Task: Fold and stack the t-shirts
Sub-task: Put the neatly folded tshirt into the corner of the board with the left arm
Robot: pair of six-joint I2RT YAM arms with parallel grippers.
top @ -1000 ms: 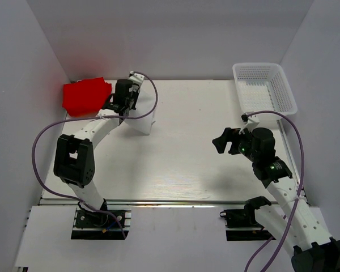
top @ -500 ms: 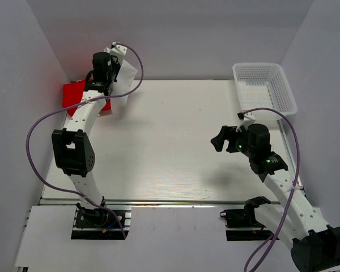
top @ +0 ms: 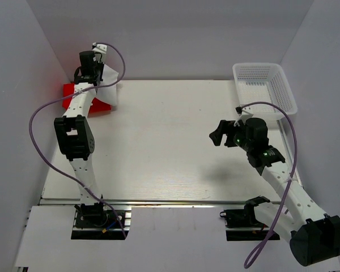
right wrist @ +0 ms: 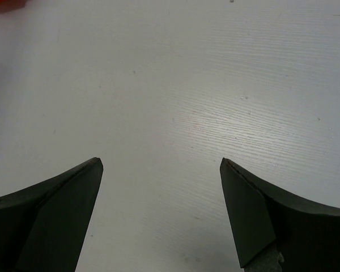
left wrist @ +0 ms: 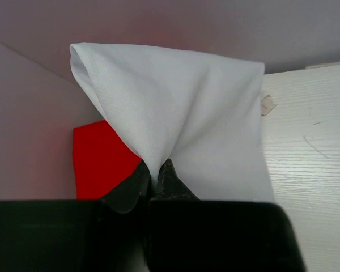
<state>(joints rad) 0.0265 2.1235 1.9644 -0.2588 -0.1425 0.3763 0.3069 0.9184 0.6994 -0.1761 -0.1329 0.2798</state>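
a: where is the white t-shirt [left wrist: 175, 113]?
b: at the far-left corner of the bench [top: 170, 147], about 10 o'clock in the overhead view. the left fingers [left wrist: 173, 184] are pressed together on a gathered fold of it. in the left wrist view the cloth fans out from that pinch toward 12 o'clock, in front of the grey back wall. its lower edge hangs down at the corner, and i cannot tell whether it touches the bench.

a: and the red t-shirt [top: 69, 92]?
b: it lies in that same corner, partly hidden in the overhead view by the left arm [top: 79, 106] and the hanging white cloth. in the left wrist view a red patch shows at 9 o'clock of the pinch, behind the white fabric. whether the two shirts touch cannot be told.

a: the other arm?
b: the right fingers [right wrist: 56, 209] are spread wide, with only bare bench between them. in the overhead view they sit at about 3 o'clock of the bench's middle, pointing toward 9 o'clock. the white mesh basket [top: 238, 79] stands at the far-right corner, about 2 o'clock, well apart from both shirts.
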